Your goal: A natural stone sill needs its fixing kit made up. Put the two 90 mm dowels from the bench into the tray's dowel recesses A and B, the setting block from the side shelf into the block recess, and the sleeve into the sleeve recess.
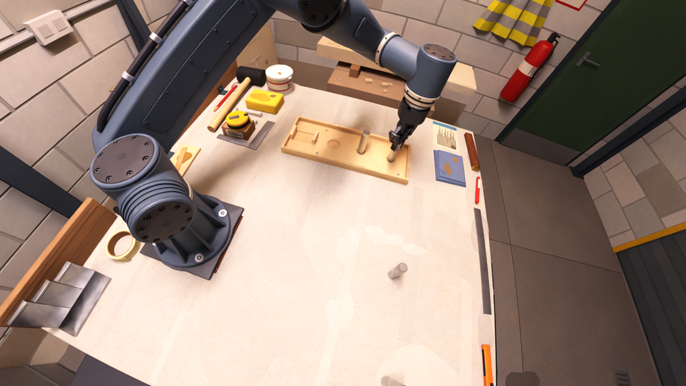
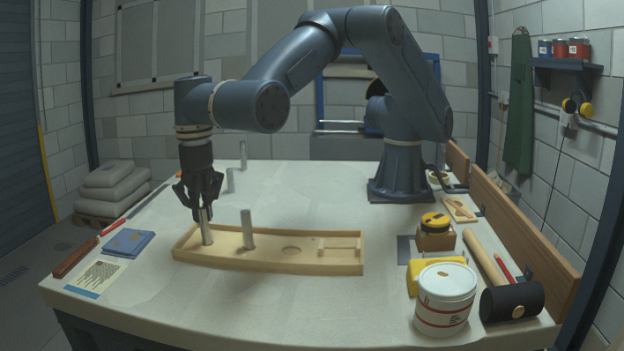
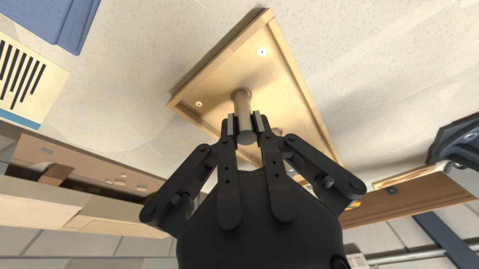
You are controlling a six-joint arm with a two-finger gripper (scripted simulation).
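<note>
The grey dowel (image 3: 242, 112) at the end of the wooden tray (image 1: 346, 148) has its top hidden inside my gripper (image 2: 202, 210), which is closed on it; it stands upright with its foot in the end recess. A second dowel (image 2: 247, 230) stands upright in the neighbouring recess of the tray (image 2: 269, 249). The round recess (image 2: 291, 250) and the rectangular recess (image 2: 337, 248) hold nothing. A short grey cylinder (image 1: 397, 270) stands alone on the open bench, and another (image 1: 391, 381) shows at the bench's near edge. A small brown block (image 1: 354, 70) sits on the side shelf behind the bench.
A white tub (image 2: 444, 298), a mallet (image 2: 507, 291), a yellow sponge (image 1: 264, 101) and a tape measure (image 1: 238, 124) crowd the bench beside the tray. A blue pad (image 1: 449, 167), a card (image 1: 445, 136) and a ruler (image 1: 482, 259) lie along the opposite edge.
</note>
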